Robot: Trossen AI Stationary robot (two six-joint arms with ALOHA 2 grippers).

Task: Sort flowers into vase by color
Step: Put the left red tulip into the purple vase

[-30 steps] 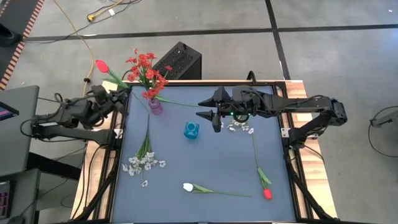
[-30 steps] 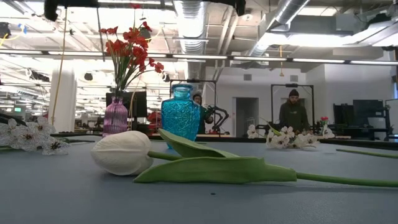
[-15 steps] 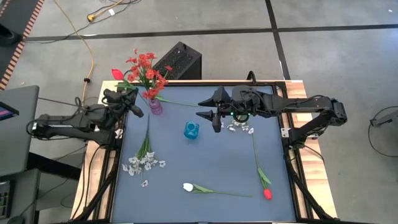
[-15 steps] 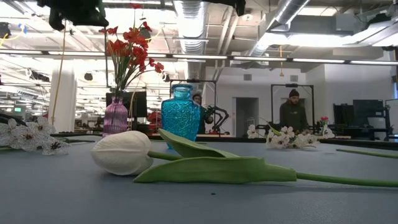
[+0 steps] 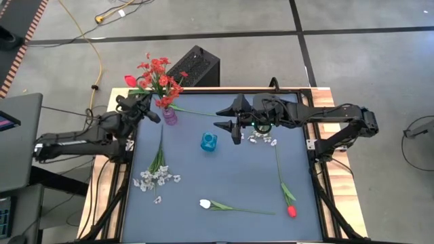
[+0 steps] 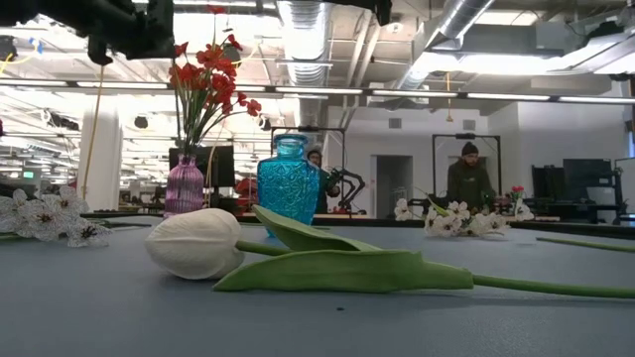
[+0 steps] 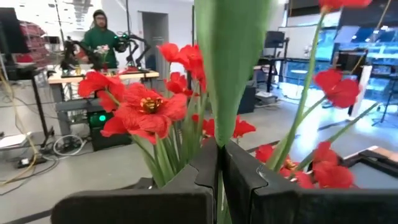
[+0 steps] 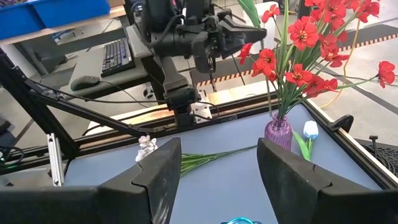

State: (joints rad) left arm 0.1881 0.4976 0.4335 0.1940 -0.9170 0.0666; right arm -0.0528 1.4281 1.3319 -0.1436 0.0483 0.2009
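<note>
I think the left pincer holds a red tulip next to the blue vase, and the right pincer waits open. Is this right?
Not quite. In the high view the left pincer holds the red tulip next to the purple vase, which already carries red sprays. The blue vase stands apart, nearer the middle of the table. The right pincer does wait open.

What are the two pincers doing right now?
Left pincer: closed on a red tulip stem, beside the purple vase.
Right pincer: open, empty.
</note>
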